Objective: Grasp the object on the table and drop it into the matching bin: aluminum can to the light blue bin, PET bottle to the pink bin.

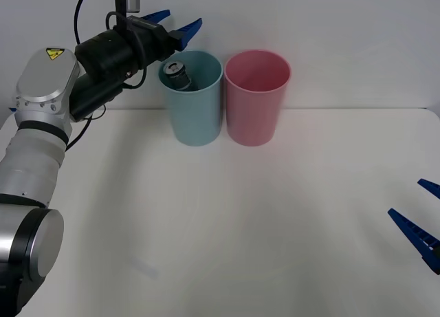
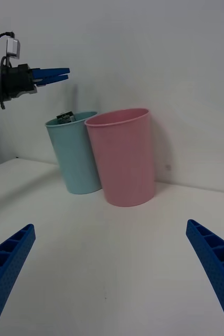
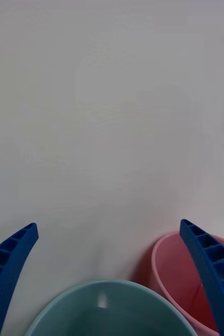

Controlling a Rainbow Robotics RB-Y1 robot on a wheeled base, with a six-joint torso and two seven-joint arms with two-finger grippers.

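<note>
The aluminum can (image 1: 178, 74) lies tilted inside the light blue bin (image 1: 196, 121), its shiny top showing at the bin's left rim; its edge pokes above the rim (image 2: 65, 115) in the right wrist view. The pink bin (image 1: 256, 100) stands just right of it. My left gripper (image 1: 173, 25) hovers open just above the blue bin's left rim, holding nothing. In the left wrist view the blue bin's mouth (image 3: 104, 307) and the pink bin (image 3: 177, 278) lie below the open fingers. My right gripper (image 1: 421, 217) hangs open well above the table's right edge.
The white table (image 1: 227, 227) stretches wide in front of the two bins. A plain white wall rises right behind them. The left arm's dark wrist and cable (image 1: 110, 52) hang left of the blue bin.
</note>
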